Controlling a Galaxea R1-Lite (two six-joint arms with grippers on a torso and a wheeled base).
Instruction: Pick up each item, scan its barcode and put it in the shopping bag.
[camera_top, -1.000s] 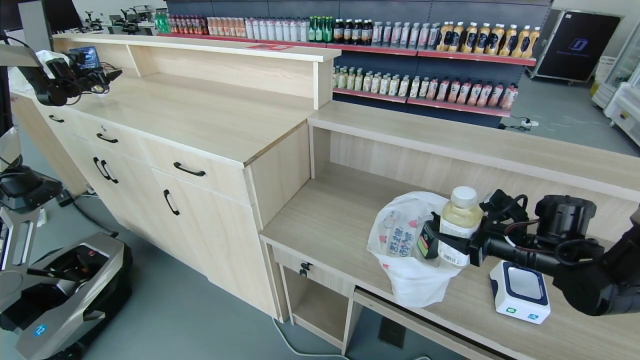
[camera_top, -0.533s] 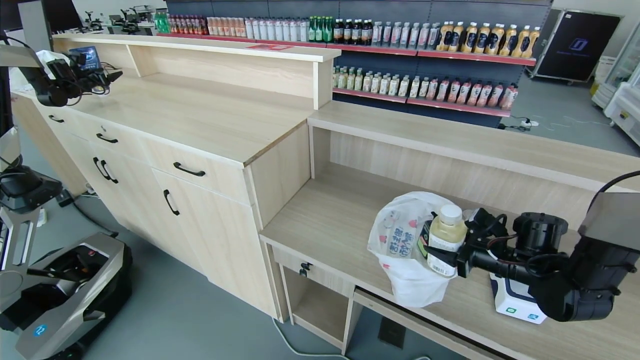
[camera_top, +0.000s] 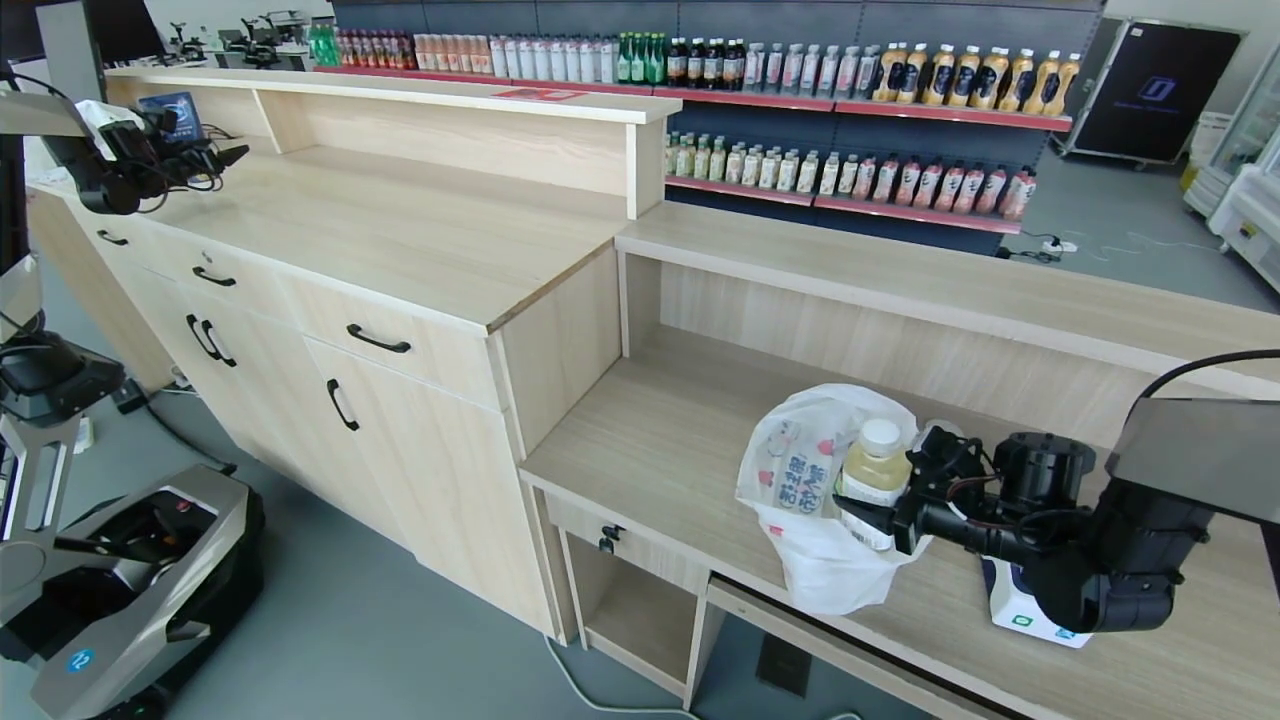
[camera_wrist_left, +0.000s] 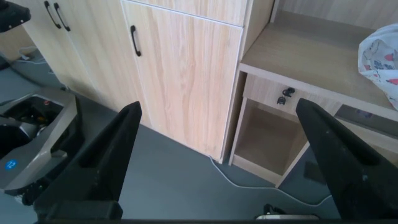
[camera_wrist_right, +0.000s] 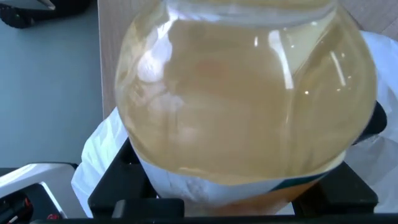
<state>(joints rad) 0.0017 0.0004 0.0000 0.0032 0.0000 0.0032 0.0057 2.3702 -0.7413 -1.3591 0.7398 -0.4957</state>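
lower right, your right tool (camera_top: 872, 508) grips one bottle (camera_top: 874, 468) at the one shopping bag's (camera_top: 800, 480) mouth, one scanner (camera_top: 1018, 612) beside; left tool (camera_top: 218, 156) gapes wide.

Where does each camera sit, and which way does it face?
Head view: on the head, facing forward and down at the counter; only the right arm shows, right gripper holding the bottle at the shopping bag.
Left wrist view: on the left wrist, facing down past the open left gripper at a cabinet door.
Right wrist view: on the right wrist, against the bottle.
Shared: the shopping bag, in all three.
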